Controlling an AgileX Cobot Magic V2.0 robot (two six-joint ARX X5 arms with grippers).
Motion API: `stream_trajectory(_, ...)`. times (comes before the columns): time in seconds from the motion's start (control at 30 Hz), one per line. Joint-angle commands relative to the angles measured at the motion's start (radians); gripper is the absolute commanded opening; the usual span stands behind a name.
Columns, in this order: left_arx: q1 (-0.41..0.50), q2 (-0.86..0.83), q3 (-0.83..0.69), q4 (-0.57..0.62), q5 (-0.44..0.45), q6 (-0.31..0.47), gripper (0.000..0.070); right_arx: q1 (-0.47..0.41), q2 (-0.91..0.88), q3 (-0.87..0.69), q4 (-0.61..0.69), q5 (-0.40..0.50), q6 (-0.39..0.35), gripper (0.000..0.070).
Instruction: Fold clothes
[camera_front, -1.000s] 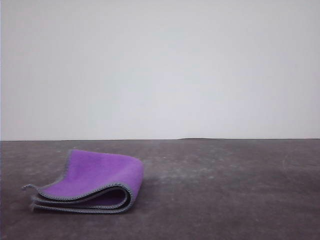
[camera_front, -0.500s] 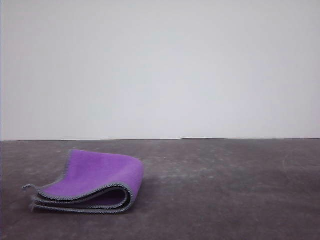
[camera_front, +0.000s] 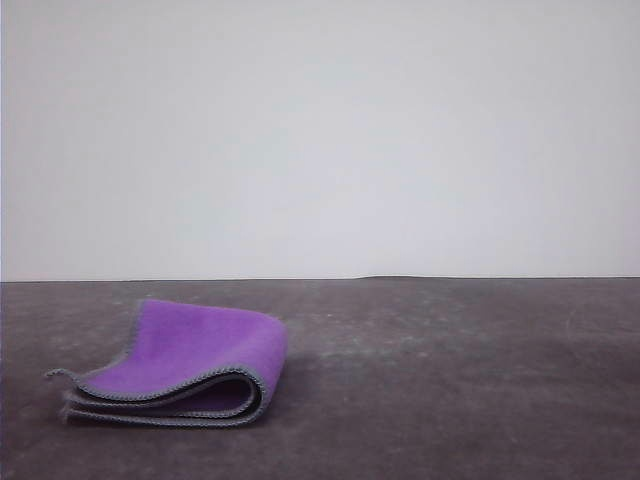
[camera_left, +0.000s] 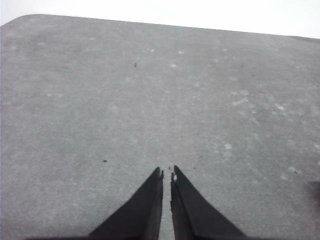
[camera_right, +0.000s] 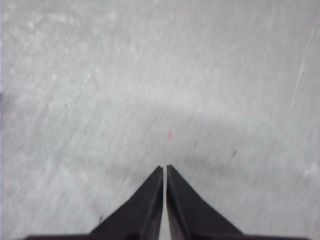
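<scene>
The clothes (camera_front: 185, 362) are one soft cloth lying folded on the dark grey table (camera_front: 450, 380) at the front left in the front view. Its purple side faces up, grey stitched edging runs along the stacked layers, and a frayed corner sticks out at its left end. In the left wrist view my left gripper (camera_left: 167, 172) is shut, its black fingers nearly touching above bare table, nothing between them. My right gripper (camera_right: 164, 168) is likewise shut and empty over bare grey table (camera_right: 160, 75); that view is blurred.
A plain white wall (camera_front: 320, 140) rises behind the table's far edge. The left wrist view shows a rounded table corner (camera_left: 25, 20) and the far edge. Bare tabletop stretches to the right of the cloth.
</scene>
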Motion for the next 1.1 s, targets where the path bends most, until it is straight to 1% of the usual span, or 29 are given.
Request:
stream_trajectory(0.0, 0.000, -0.002, -0.016, -0.006, -0.002, -0.008, 0.0017, -0.004, -0.041, -0.017, 0.046, 0.022, -0.040, 0.0004)
stream_trajectory(0.1, 0.000, -0.002, -0.016, -0.006, -0.002, -0.008, 0.0017, -0.022, -0.146, -0.126, 0.215, 0.030, -0.057, 0.0004)
stream_trajectory(0.23, 0.000, -0.002, -0.016, -0.006, -0.002, -0.008, 0.0017, -0.059, -0.336, -0.358, 0.451, 0.028, -0.042, 0.0004)
stream_trajectory(0.33, 0.000, -0.002, -0.016, -0.006, -0.002, -0.008, 0.0017, -0.082, -0.464, -0.512, 0.574, 0.025, -0.040, 0.0004)
stream_trajectory(0.4, 0.000, -0.002, -0.016, -0.006, -0.002, -0.008, 0.0017, -0.098, -0.528, -0.586, 0.619, 0.025, -0.040, 0.0004)
stream_trajectory(0.5, 0.000, -0.002, -0.016, -0.006, -0.002, -0.008, 0.0017, -0.120, -0.596, -0.665, 0.653, 0.026, -0.040, 0.0004)
stream_trajectory(0.6, 0.000, -0.002, -0.017, -0.006, -0.002, -0.008, 0.0017, -0.138, -0.634, -0.706, 0.653, 0.025, -0.035, 0.0004)
stream_trajectory(0.87, -0.001, -0.002, -0.016, -0.006, -0.002, -0.008, 0.0017, -0.146, -0.666, -0.742, 0.648, 0.026, -0.033, 0.0004)
stream_trajectory(1.07, 0.000, -0.002, -0.016, -0.006, -0.002, -0.008, 0.0017, -0.145, -0.666, -0.743, 0.576, 0.027, -0.029, 0.0004)
